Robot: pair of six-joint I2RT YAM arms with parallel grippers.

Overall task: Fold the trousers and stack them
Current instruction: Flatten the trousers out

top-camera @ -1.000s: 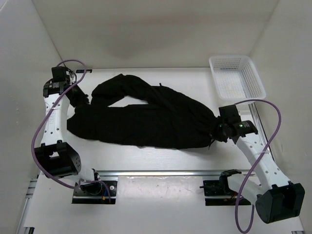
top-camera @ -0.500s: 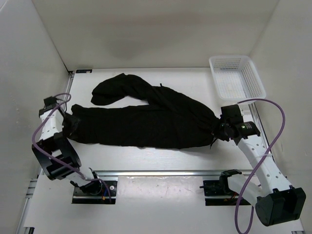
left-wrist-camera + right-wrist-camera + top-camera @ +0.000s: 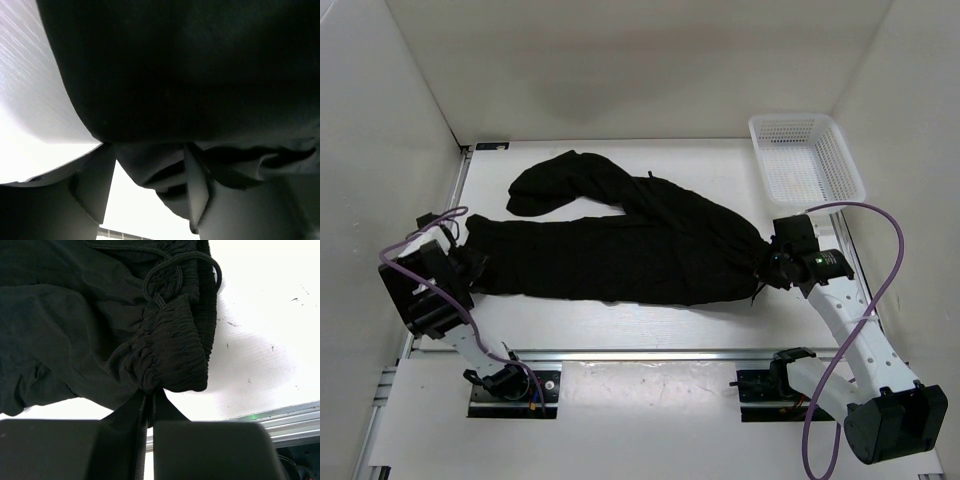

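The black trousers (image 3: 620, 245) lie spread across the table, waistband to the right and both legs running left. One leg curls toward the back left (image 3: 535, 185). The other leg ends at the left edge, where my left gripper (image 3: 470, 267) sits. In the left wrist view its jaws (image 3: 149, 150) stand apart, with a loose fold of the leg's end (image 3: 150, 170) between them and a white gap beside the left finger (image 3: 95, 185). My right gripper (image 3: 767, 265) is shut on the gathered waistband (image 3: 172, 352), its fingertips (image 3: 150, 392) pinched together beneath the drawstring (image 3: 172, 270).
A white mesh basket (image 3: 807, 155) stands at the back right corner. White walls enclose the table on the left, back and right. A metal rail (image 3: 640, 355) runs along the near edge between the arm bases. The right arm's purple cable (image 3: 890, 260) loops near the right wall.
My left arm swung from the back left toward the near left and now sits at the front leg's end, its jaws wider than before. The right gripper and waistband have hardly moved.
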